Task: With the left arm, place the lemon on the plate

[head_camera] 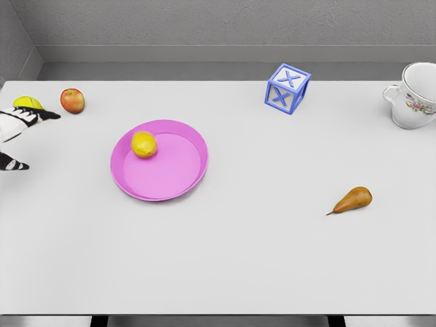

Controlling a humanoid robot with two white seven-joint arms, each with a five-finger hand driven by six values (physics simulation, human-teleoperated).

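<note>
Resting on pink plate (178, 178) lemon (144, 144), white table (259, 252), grey wall, left hand (19, 136) fingers apart

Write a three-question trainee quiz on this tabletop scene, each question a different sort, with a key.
1. True or false: the lemon lies on the pink plate.
2. Multiple choice: which thing lies nearest the table's right edge? A) the apple B) the blue block C) the floral cup
3. Fill in: the left robot hand shows at the picture's ____ edge, open and holding nothing.

Key
1. True; it sits in the plate's upper left part.
2. C; the cup stands at the far right, beyond the pear.
3. Left; it is beside the plate, apart from it, near the apple.
</note>
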